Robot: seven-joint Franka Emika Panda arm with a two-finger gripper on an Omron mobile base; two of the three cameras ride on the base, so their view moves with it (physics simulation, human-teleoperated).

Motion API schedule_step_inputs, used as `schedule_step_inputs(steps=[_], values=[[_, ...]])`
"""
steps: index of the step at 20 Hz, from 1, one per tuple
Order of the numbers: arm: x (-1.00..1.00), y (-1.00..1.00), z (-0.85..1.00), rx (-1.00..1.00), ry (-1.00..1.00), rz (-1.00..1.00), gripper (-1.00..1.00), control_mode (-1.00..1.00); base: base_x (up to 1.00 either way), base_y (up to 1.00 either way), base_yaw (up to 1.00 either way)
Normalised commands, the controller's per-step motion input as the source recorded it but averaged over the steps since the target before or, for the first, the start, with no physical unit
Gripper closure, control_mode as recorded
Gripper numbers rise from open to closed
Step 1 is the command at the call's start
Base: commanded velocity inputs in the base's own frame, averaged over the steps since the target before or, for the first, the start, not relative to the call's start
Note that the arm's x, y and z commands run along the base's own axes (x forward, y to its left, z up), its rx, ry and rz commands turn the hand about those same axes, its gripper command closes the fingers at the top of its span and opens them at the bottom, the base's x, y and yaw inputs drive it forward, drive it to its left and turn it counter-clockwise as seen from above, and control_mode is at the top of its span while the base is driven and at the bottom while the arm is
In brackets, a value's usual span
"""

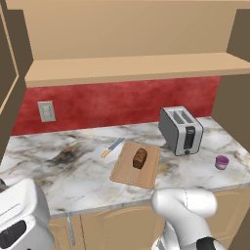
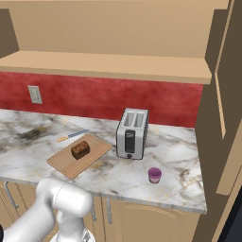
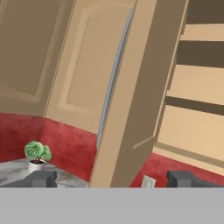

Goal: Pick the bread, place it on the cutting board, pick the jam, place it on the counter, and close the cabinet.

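A: Bread [image 1: 140, 158] is lying mid cutting board [image 1: 128, 175]; jam [image 1: 222, 162] is sitting near the tabletop's [image 1: 58, 166] right front edge.

B: Gripper [image 3: 111, 178] is gaping wide, holding nothing, facing the open cabinet [image 3: 131, 109] door — probably lining up to push it closed.

You see a red backsplash [image 1: 122, 100] running behind the surface, with a pale wall outlet [image 1: 47, 111] set into it on the left. A silver toaster [image 1: 181, 130] stands near the wall. Small tan base doors [image 2: 142, 220] sit below. A potted green plant [image 3: 36, 155] stands far off.
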Motion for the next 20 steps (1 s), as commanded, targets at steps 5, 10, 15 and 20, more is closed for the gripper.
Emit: schedule_step_inputs(steps=[5, 10, 15, 20], values=[[0.23, 0.02, -0.02, 0.0, 0.0, -0.01, -1.0, -1.0, 0.0, 0.0, 0.0], [0.19, 0.06, 0.0, 0.0, 0.0, -0.01, -1.0, -1.0, 0.0, 0.0, 0.0], [0.08, 0.12, 0.0, 0.0, 0.0, 0.0, -1.0, -1.0, 0.0, 0.0, 0.0], [0.18, 0.14, 0.0, 0.0, 0.0, -0.01, -1.0, -1.0, 0.0, 0.0, 0.0]])
